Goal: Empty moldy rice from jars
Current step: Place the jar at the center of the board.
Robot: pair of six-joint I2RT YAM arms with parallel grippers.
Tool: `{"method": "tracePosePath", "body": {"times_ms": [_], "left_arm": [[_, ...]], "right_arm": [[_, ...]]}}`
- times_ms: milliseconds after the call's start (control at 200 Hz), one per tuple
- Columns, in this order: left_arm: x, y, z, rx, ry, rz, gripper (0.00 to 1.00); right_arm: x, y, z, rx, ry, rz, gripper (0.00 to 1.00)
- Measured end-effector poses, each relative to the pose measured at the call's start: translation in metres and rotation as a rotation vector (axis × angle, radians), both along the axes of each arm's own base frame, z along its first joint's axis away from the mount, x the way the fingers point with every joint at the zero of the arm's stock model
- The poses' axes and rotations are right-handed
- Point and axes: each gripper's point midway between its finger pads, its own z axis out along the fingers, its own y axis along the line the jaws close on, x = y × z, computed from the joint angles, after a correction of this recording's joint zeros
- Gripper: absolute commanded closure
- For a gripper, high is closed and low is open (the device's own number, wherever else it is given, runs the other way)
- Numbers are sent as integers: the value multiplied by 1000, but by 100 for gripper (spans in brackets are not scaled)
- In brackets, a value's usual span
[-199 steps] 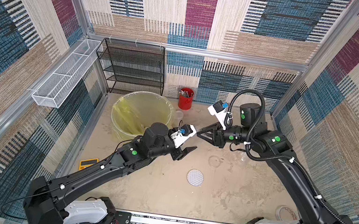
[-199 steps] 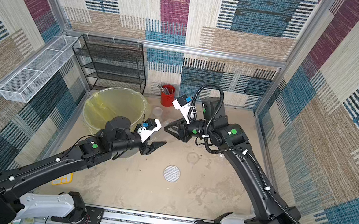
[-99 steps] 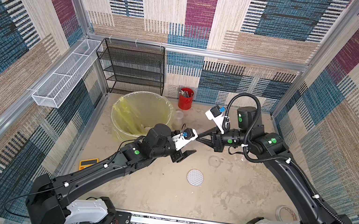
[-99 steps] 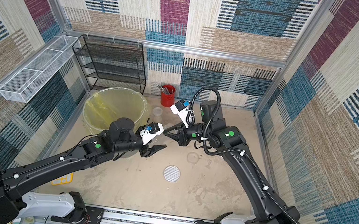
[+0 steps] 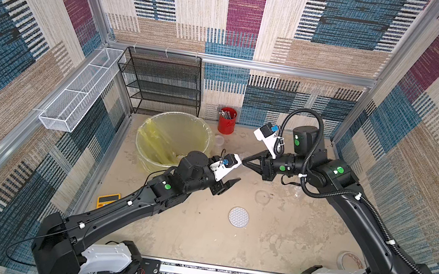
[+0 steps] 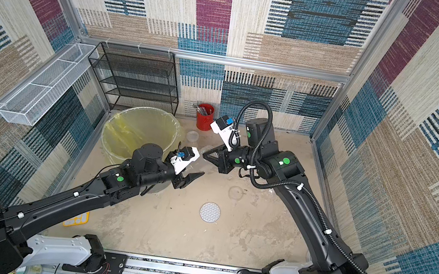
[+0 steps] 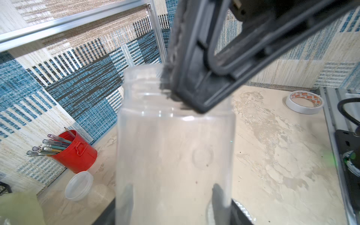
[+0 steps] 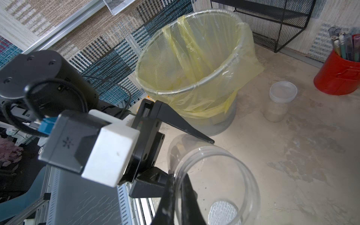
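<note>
Pinched fully shut with the right gripper [image 8: 178, 191] on the rim of the empty clear jar [image 8: 214, 175]: one finger [image 8: 169, 196] outside the wall, its twin inside the mouth, told best from the right wrist view. Clamped around the same jar's body with the left gripper [image 7: 172, 203], closed only to the jar's width, fingers dark through the clear wall in the left wrist view. Held above the table [image 7: 272, 155], mouth toward the right arm. Nearly invisible in both top views, hinted at only by the meeting black tips. Farther back, moldy rice [image 8: 275, 115] low in a small lidded jar [image 8: 282, 91], standing between the mesh bin with yellow liner [image 8: 194, 58] and the red cup of pens [image 8: 339, 76]. Grains readable in the right wrist view alone; from above, only its pale top.
</note>
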Motion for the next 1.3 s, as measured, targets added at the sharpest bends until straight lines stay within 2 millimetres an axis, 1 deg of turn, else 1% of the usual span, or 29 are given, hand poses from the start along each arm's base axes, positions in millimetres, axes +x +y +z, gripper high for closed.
{"method": "tracePosePath", "body": {"times_ms": [90, 175, 270, 416, 481, 541, 571, 596, 871, 936, 971, 1011, 1037, 1097, 1142, 1302], "left_arm": [[1, 0, 3, -8, -10, 6, 55], [1, 1, 4, -10, -13, 7, 55], [1, 3, -1, 1, -4, 13, 53], [0, 6, -5, 19, 9, 23, 51], [-1, 7, -5, 19, 10, 23, 48], [-1, 7, -6, 20, 11, 23, 41], [-1, 7, -6, 20, 12, 23, 34], [-1, 7, -6, 20, 14, 22, 31], [-4, 5, -6, 7, 30, 8, 29], [-4, 5, -5, 3, 34, 7, 27], [-4, 4, -5, -3, 39, 7, 19], [-4, 3, 0, -19, 36, 5, 17], [-4, 2, 5, -34, 26, 0, 13], [-4, -2, 19, -74, -2, -12, 12], [-4, -3, 25, -93, -13, -18, 12], [-7, -5, 30, -111, -16, -35, 11]], "right_arm": [[2, 1, 5, 5, 3, -7, 100], [0, 2, 4, 14, 11, 9, 100], [1, 4, -3, 14, 23, 16, 100], [0, 6, -9, 23, 32, 36, 100], [-1, 7, -10, 32, 29, 48, 100], [-2, 8, -11, 40, 28, 58, 100], [-2, 9, -11, 43, 27, 62, 100], [-2, 9, -12, 45, 25, 64, 100], [-6, 9, -14, 56, 24, 78, 100], [-7, 9, -14, 57, 23, 79, 100], [-7, 9, -15, 57, 23, 78, 100], [-7, 8, -15, 54, 23, 75, 100], [-6, 7, -17, 43, 25, 62, 100], [-5, 5, -21, 31, 34, 53, 100], [-5, 4, -22, 25, 37, 46, 100], [-1, 2, -20, 16, 27, 24, 100]]}}
